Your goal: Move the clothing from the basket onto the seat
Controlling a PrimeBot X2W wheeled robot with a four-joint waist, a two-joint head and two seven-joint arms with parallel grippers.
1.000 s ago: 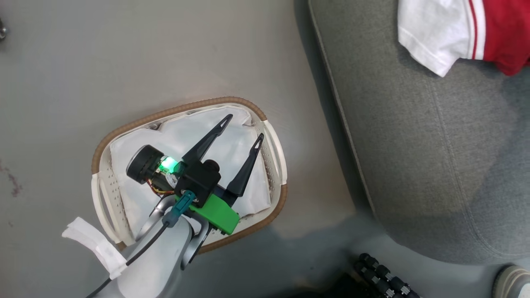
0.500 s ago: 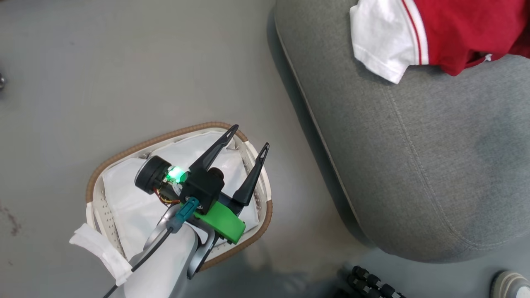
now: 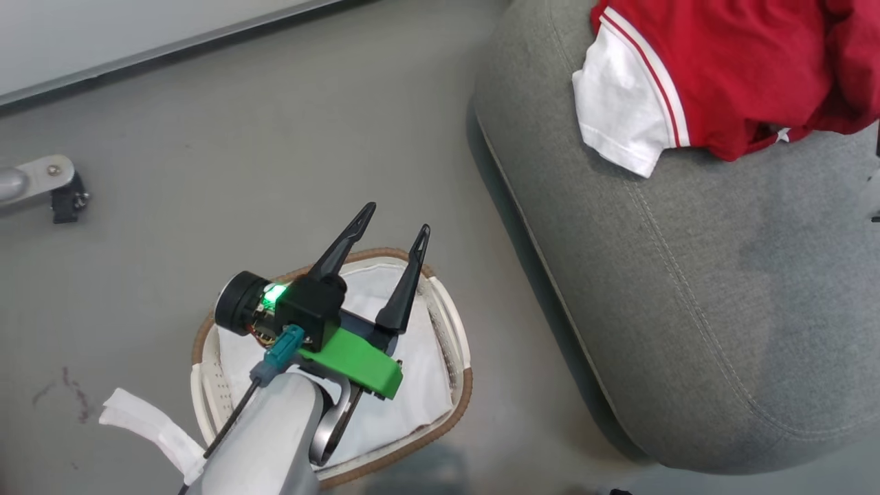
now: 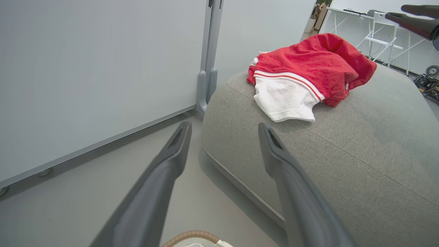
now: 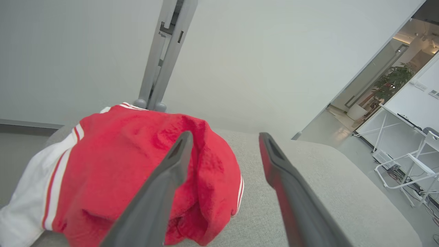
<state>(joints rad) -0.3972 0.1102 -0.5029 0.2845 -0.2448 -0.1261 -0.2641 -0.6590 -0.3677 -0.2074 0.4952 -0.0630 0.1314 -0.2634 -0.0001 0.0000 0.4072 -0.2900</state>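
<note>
The clothing (image 3: 715, 75) lies bunched on the seat (image 3: 722, 309). The basket (image 3: 454, 337) stands on the floor (image 3: 275, 137) beside the seat. The left gripper (image 3: 398, 216) hangs above the basket, fingers spread wide, empty. The right gripper (image 5: 225, 137) hangs above the seat, fingers spread wide, empty.

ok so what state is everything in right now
clothing: heaped on the seat, out of the basket
basket: upright on the floor, only its white liner showing inside
seat: bearing the clothing near one end
left claw: open, empty, above the basket
right claw: open, empty, over the seat
</note>
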